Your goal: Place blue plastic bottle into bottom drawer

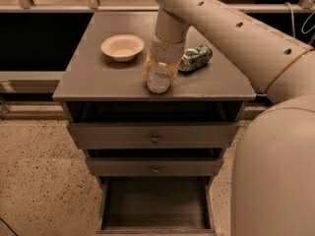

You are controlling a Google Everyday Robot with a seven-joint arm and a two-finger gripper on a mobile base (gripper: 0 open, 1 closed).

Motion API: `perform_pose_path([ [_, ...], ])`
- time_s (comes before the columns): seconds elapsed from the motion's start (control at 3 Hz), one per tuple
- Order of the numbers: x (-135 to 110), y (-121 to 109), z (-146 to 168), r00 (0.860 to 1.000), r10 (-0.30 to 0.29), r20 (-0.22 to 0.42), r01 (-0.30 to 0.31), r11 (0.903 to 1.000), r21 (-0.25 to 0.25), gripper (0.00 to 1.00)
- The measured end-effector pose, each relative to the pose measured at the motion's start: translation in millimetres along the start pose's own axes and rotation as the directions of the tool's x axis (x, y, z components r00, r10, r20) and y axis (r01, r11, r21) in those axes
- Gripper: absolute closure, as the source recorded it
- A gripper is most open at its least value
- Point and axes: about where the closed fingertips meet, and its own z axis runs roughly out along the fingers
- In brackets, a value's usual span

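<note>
Although the bottom drawer [155,208] stands open, the blue plastic bottle [158,82] rests on the cabinet top [98,77], near its front edge, beneath the gripper [160,71]; whether it is grasped I cannot tell; lifting and lowering remain.

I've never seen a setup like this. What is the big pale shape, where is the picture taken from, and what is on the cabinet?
The pale jointed tube is the robot's single arm; the bulk at right is its body. The one camera looks down at the front of a grey cabinet; where it is mounted is unknown. The gripper is near the top's front edge, around the blue plastic bottle. Behind are a bowl and a crushed green can. Below, the bottom drawer stands pulled open.
</note>
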Motion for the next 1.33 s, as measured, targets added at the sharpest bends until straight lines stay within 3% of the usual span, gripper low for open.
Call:
perform_pose_path([
  [0.33, -25, 5, -43, 0.998, 0.066, -0.019, -0.063, 0.9917, 0.112, 1.0],
  [0.67, -82, -15, -118, 0.994, 0.086, -0.072, -0.057, 0.9391, 0.339, 1.0],
  [1.0, -110, -35, -148, 0.992, 0.036, -0.118, 0.033, 0.8426, 0.538, 1.0],
  [1.33, -122, -39, -171, 0.989, 0.012, -0.148, 0.083, 0.7843, 0.615, 1.0],
])
